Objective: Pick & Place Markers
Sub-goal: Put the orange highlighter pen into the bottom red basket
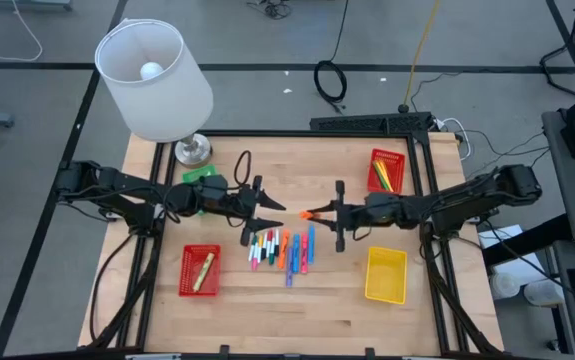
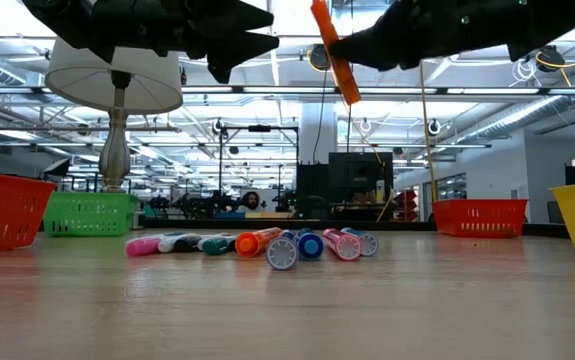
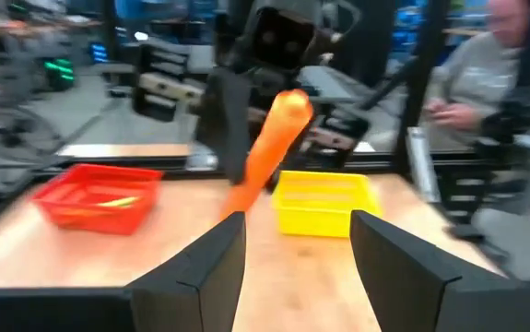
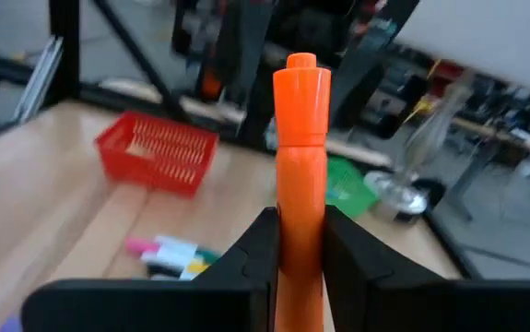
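Observation:
An orange marker (image 1: 310,214) hangs above the table's middle, with my right gripper (image 1: 319,213) shut on it; the left wrist view shows this orange marker (image 3: 269,152) ahead of my left fingers. My left gripper (image 1: 279,214) faces it from the left, open, with nothing between its fingers (image 3: 218,263). Below them several markers (image 1: 282,250) in pink, green, orange and blue lie side by side on the wooden table (image 1: 297,310); in the low view these markers (image 2: 267,243) rest on their barrels. My right gripper pinches the orange marker's barrel (image 4: 300,198) between its two fingers (image 4: 255,244), coming level from the table's right. The marker is lifted clear and tilted, its upper end (image 2: 320,12) leaning toward my left gripper and its lower end (image 2: 350,95) below the fingers.
A red basket (image 1: 200,270) holding a yellow marker sits near left, a yellow basket (image 1: 385,273) near right, a red basket (image 1: 386,170) with markers far right, and a green basket (image 1: 199,176) under my left arm. A white lamp (image 1: 155,80) stands far left. A person (image 3: 486,83) sits beyond the table.

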You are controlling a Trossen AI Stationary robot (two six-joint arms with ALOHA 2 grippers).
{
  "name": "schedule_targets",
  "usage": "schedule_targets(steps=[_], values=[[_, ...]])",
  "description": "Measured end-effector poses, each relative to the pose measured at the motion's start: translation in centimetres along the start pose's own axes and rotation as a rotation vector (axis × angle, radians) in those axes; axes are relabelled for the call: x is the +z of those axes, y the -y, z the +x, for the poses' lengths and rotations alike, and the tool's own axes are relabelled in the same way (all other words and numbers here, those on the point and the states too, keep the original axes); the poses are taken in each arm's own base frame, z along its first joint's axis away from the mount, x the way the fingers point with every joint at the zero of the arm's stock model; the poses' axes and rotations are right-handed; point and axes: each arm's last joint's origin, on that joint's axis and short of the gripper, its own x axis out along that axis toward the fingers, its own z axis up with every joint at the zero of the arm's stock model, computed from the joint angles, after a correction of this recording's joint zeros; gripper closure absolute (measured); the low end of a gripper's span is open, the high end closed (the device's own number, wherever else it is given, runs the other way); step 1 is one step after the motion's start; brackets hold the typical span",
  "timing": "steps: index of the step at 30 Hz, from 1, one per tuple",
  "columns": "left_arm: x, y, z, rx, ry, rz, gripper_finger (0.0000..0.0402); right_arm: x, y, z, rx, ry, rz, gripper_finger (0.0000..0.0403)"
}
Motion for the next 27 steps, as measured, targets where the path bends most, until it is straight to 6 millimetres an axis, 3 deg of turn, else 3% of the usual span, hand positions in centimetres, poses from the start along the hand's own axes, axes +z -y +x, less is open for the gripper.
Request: schedule_targets(steps=[4,11,15,19,27], values=[[-0.4,-0.3,0.4,0.130,-0.003,0.002,0.0197,-0.3,-0.2,0.2,0.004,-0.010,-0.019,0.0357],[-1.7,1.2,2.6,0.061,0.048,0.168,0.0198,0.2,-0.2,0.1,0.040,0.053,-0.014,0.0357],[-1.1,1.5,2.9,0.138,0.126,0.260,0.0197,0.2,-0.5,0.1,0.076,0.053,-0.023,0.0357],[-1.6,1.3,3.1,0.212,0.094,0.258,0.0202,0.2,-0.8,0.1,0.087,0.052,-0.043,0.0357],[-2.9,1.9,4.0,0.058,0.105,0.259,0.0198,0.9,-1.3,-0.1,0.096,0.106,-0.061,0.0357]])
